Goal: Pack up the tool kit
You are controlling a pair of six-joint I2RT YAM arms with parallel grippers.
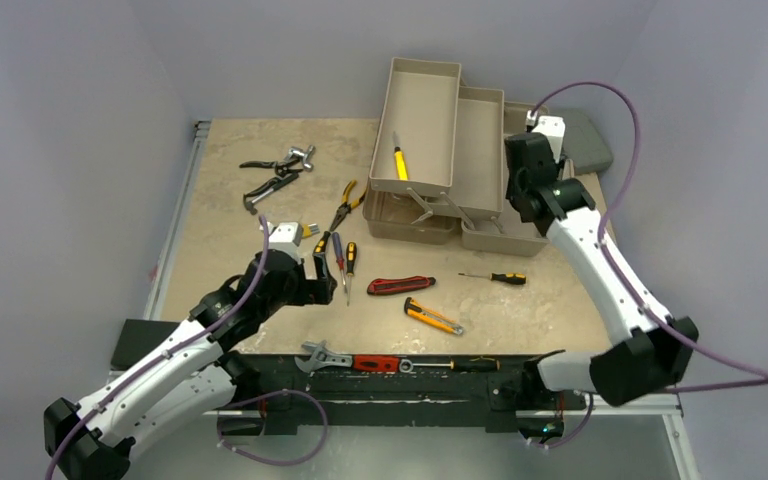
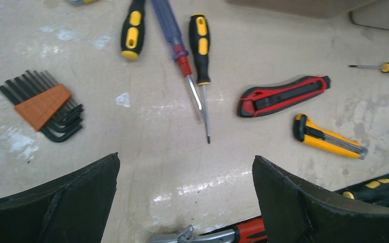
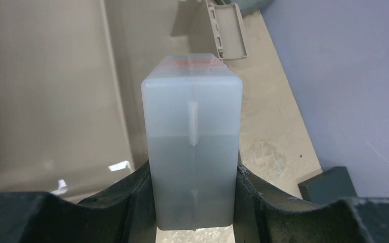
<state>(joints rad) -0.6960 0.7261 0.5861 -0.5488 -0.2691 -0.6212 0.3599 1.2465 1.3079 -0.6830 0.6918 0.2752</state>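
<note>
Beige toolbox (image 1: 430,120) open, one yellow-handled tool (image 1: 399,162) in tray. Right pincer (image 3: 193,174) clamps translucent white case (image 3: 192,131) over toolbox; left pincer (image 2: 185,162) gapes empty above screwdrivers (image 2: 200,45) before toolbox. Knives (image 1: 400,285), pliers (image 1: 345,205) unpacked on table (image 1: 220,200); packing looks barely begun.

Your toolbox (image 1: 430,120) stands open at the far centre of the table (image 1: 220,230), with a utility knife (image 1: 399,160) in its left tray. On the near side of it, from left to right, lie three screwdrivers (image 1: 350,258), two more utility knives (image 1: 401,285) and a small screwdriver (image 1: 495,277). Pliers (image 1: 275,175) lie far left. A plastic box (image 3: 192,116) sits clamped in your right gripper (image 3: 192,202) over the toolbox's right side.
</note>
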